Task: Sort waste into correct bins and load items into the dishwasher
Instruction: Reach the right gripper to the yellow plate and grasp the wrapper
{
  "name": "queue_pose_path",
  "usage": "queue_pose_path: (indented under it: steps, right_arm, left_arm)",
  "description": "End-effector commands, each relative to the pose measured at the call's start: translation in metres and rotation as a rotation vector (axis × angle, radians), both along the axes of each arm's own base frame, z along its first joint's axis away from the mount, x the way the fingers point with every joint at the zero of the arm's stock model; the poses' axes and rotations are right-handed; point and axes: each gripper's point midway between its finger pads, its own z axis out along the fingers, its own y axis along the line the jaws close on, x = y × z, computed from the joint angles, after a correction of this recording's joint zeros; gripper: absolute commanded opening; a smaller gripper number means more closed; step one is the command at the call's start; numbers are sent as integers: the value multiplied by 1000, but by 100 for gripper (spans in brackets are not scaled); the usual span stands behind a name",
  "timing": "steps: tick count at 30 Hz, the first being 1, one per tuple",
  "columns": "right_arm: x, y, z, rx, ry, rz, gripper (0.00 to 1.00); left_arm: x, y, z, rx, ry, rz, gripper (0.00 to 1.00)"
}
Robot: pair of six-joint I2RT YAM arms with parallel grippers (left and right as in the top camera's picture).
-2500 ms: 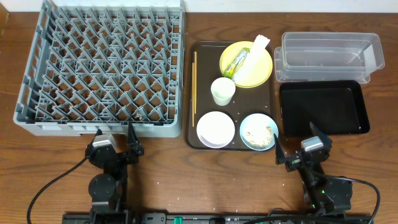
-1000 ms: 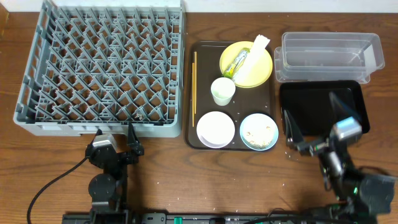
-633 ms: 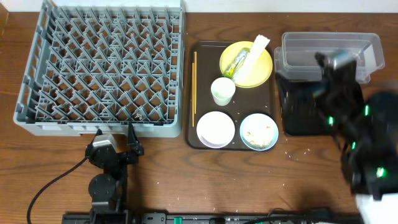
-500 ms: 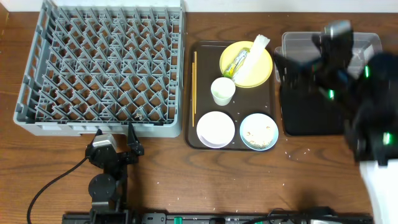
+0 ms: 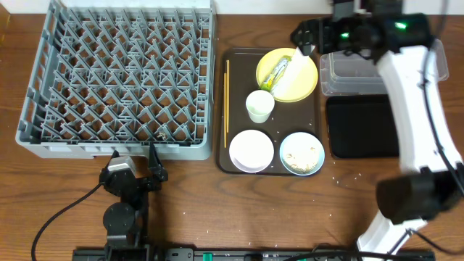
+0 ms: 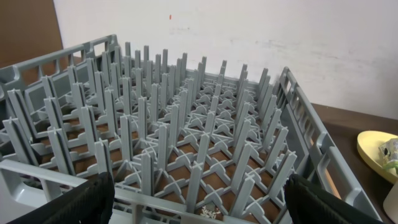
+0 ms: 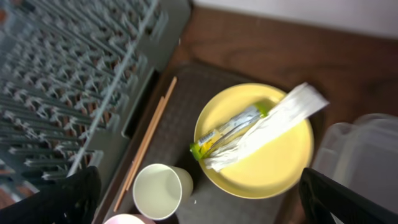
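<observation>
Filling the ten o'clock quarter of the bench (image 5: 217, 217) is the grey dish rack (image 5: 116, 72). The right arm (image 5: 413, 94) stretches from five o'clock up to one o'clock, its jaws spread wide and holding nothing, hovering over the far edge of the yellow plate (image 5: 301, 85). The left arm (image 5: 127, 188) sits at seven o'clock, jaws likewise wide apart and empty, facing the rack's near wall. The brown serving tray (image 5: 238, 109) lies just right of centre. The black tray (image 5: 359, 127) is at its three o'clock and the clear tub (image 5: 344, 76) at two. On the serving tray the plate sits at one o'clock, the white bowl (image 5: 251, 150) at seven, the pale blue bowl (image 5: 286, 163) with rice scraps (image 5: 301, 154) at five, and the white cup (image 5: 259, 106) mid-tray. The wrapper (image 5: 279, 70) lies on the plate — the chopsticks (image 5: 227, 101) run along the serving tray's nine o'clock edge.
</observation>
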Motion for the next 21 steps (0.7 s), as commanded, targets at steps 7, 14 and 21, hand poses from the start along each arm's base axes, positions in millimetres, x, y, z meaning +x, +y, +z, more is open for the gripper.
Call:
queue_pose_path:
  steps: [7,14,21]
  right_arm:
    - [17,57,-81,107,211,13,99]
    - [33,35,-160,-47,354,-354,77]
    - [36,14,-202,-210,344,-653,88]
  left_arm:
    - [-1,3,-17,15,52,15,89]
    - [-1,3,-17,15,52,15,89]
    - [-1,3,-17,15,52,15,89]
